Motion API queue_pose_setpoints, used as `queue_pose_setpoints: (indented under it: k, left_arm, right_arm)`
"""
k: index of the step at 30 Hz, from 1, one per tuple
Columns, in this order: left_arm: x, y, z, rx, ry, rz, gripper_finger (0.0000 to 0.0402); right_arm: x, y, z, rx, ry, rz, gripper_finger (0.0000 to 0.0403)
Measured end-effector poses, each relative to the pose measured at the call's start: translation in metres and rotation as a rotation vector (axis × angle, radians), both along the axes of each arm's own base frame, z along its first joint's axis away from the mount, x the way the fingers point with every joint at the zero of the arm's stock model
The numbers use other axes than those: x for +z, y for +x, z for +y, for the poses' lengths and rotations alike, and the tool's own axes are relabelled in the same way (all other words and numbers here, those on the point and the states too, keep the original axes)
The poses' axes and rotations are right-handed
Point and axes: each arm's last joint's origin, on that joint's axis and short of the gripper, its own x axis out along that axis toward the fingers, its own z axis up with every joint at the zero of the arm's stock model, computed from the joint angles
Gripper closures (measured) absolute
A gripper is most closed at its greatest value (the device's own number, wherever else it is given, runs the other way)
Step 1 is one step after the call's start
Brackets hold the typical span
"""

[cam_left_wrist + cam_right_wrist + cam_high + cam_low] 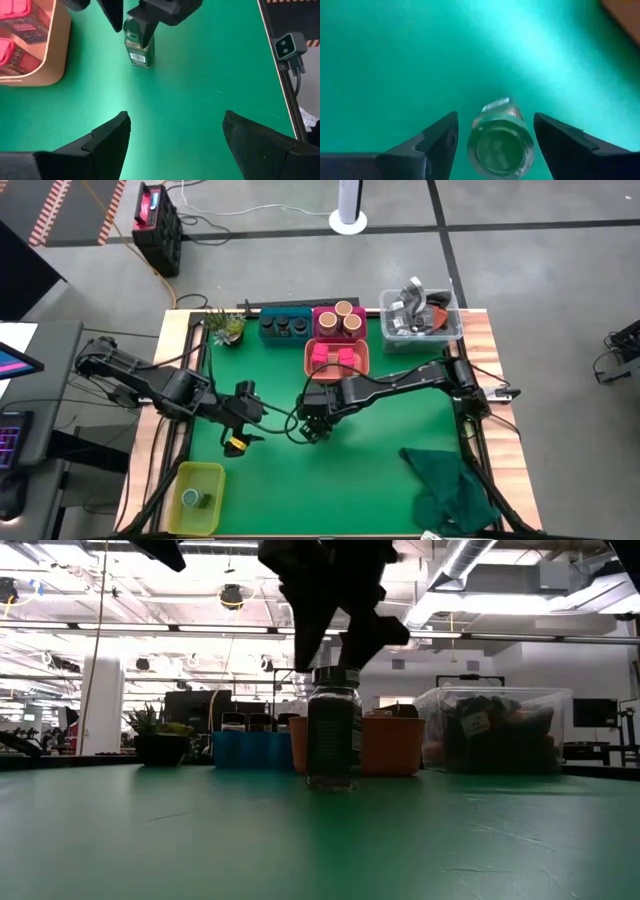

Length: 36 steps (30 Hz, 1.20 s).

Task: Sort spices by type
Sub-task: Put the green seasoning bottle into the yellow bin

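Note:
A clear jar with a dark green top (333, 735) stands upright on its base on the green mat, near the middle of the table. My right gripper (496, 118) hangs over it, pointing down and open. Its fingers stand on either side of the jar's top (501, 146) with a gap on each side. In the low view my right gripper (337, 645) ends just above the lid. My left gripper (175, 137) is open and high over the mat to the jar's left, facing the jar (138, 47). In the high view my right gripper (315, 423) covers most of the jar.
At the far edge stand a blue tray of dark jars (285, 327), a magenta tray of tan-topped jars (340, 320), an orange tray of pink boxes (338, 358) and a clear tub (420, 315). A yellow tray (197, 495) holds one green-topped jar. A dark green cloth (450, 480) lies near right.

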Motion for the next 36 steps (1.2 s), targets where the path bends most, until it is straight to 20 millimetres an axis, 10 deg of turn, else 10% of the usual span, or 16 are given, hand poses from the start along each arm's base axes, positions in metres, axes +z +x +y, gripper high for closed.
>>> queue_pose_setpoints:
  k: [14, 36]
  left_arm:
    - [-0.031, 0.057, 0.01, -0.012, 0.002, 0.021, 0.0097]
    - [-0.035, 0.113, 0.041, -0.145, -0.057, -0.257, 0.0097]
  right_arm:
    - [0.057, -0.056, 0.016, -0.034, -0.201, 0.13, 0.0111]
    - [0.044, -0.17, 0.026, -0.186, -0.291, 0.375, 0.0111]
